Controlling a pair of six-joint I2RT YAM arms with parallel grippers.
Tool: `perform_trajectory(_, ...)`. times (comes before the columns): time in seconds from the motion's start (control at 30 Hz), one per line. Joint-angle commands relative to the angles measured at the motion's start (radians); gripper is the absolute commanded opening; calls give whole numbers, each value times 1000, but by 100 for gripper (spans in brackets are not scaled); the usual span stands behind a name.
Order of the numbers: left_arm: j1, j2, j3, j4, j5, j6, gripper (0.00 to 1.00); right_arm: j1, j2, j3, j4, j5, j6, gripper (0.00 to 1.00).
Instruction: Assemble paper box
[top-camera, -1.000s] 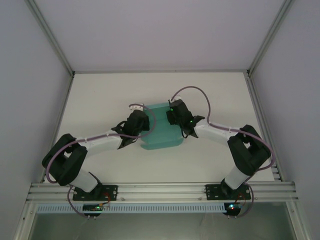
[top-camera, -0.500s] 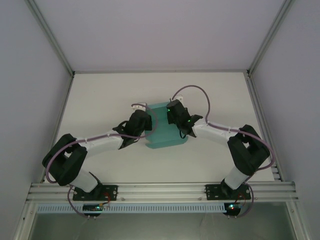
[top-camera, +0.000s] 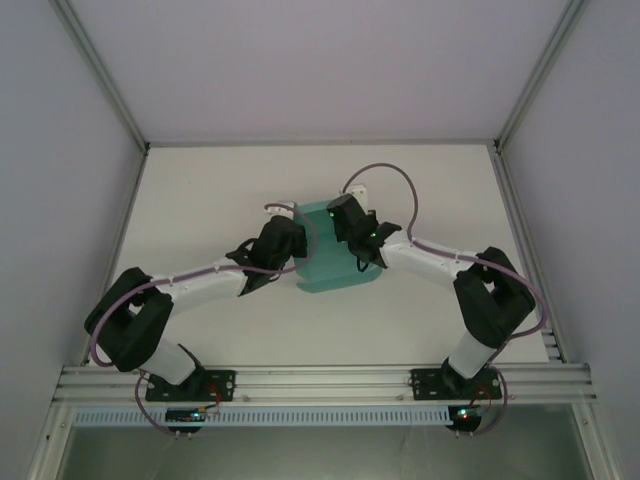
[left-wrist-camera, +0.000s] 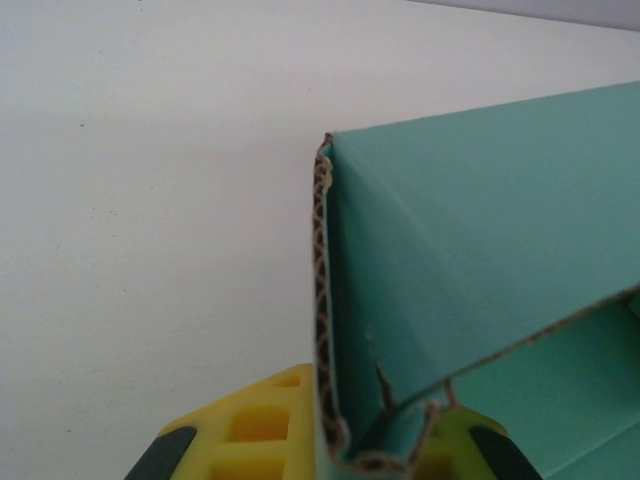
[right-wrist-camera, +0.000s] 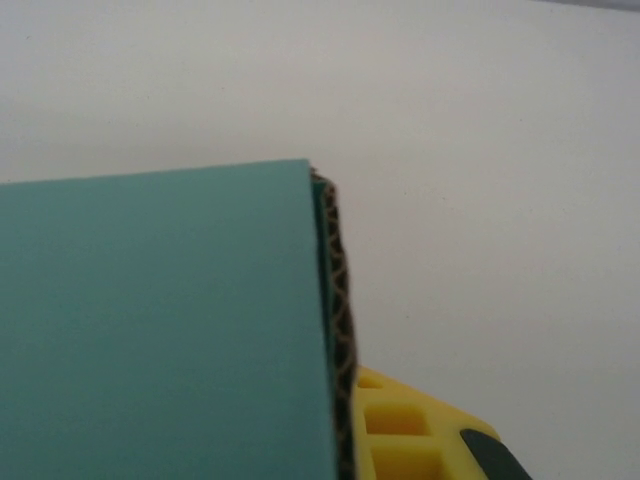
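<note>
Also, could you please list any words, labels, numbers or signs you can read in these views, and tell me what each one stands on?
None: no text can be read anywhere.
The paper box is plain teal card, with bare corrugated edges in both wrist views.
The white table is unmarked.
The small dark boards below the arm bases show lights; any print there is too small to read.

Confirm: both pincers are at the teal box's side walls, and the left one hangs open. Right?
No. The left pincer is shut, not open: the left wrist view shows the paper box wall's corrugated edge clamped between its yellow fingers. The right pincer is at the opposite wall, as you said.
</note>
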Motion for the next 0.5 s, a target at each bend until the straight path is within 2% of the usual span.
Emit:
perform_trajectory(0.0, 29, -7, 16, -99, -122, 13, 0, -54, -63, -89, 37, 93, -118, 22)
perform_trajectory(0.17, 29, 17, 55, -123, -96, 50, 0, -35, -199, -185, 160, -269, -249, 76)
perform_trajectory(0.27, 29, 26, 66, -124, -79, 71, 0, -18, -266, -198, 139, -393, -261, 93)
perform_trajectory(0.33, 33, 29, 76, -126, -61, 95, 0, -10, -318, -208, 126, -430, -261, 99)
perform_trajectory(0.47, 54, 36, 115, -167, -15, 151, 0, -8, -457, -281, 151, -486, -246, 99)
